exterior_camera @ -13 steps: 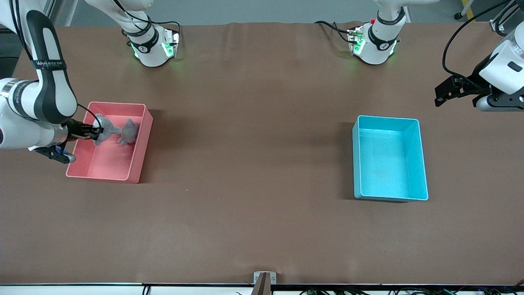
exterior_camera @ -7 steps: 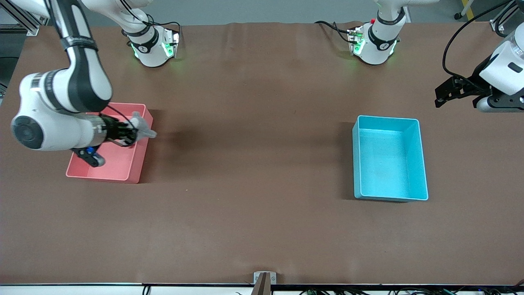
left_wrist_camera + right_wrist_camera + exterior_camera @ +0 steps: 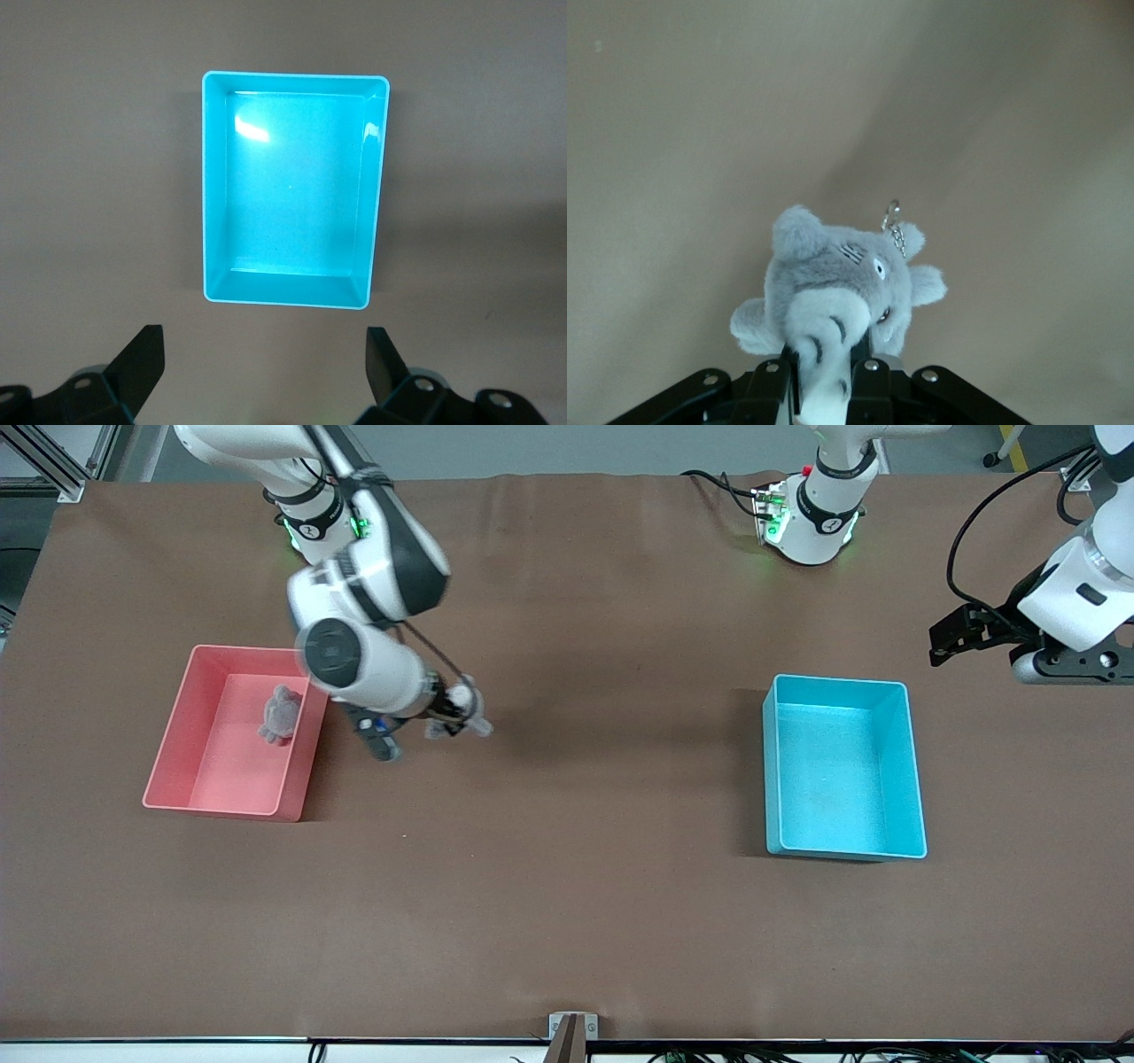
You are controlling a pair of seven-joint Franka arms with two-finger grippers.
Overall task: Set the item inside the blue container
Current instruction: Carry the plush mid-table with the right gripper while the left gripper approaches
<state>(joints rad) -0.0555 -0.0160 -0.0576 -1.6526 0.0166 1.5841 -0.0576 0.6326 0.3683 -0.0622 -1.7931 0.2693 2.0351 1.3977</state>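
Right gripper (image 3: 456, 713) had its jaws pinching a grey plush toy (image 3: 462, 707) over the counter (image 3: 567, 921), well apart from the blue container (image 3: 844, 766). Left gripper (image 3: 261, 372) waited over the counter beside the container, jaws spread.

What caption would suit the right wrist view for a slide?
Right tool shut on a small grey plush toy with keychain, carried above the bare brown table.

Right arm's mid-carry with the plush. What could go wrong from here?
1. The right gripper pinches only the plush's lower end, so the toy could swing or slip out over the bare table.
2. The blue container lies near the left arm's end, with the open left gripper over the table beside it; the arms could crowd each other there.
3. A second plush remains in the pink bin.
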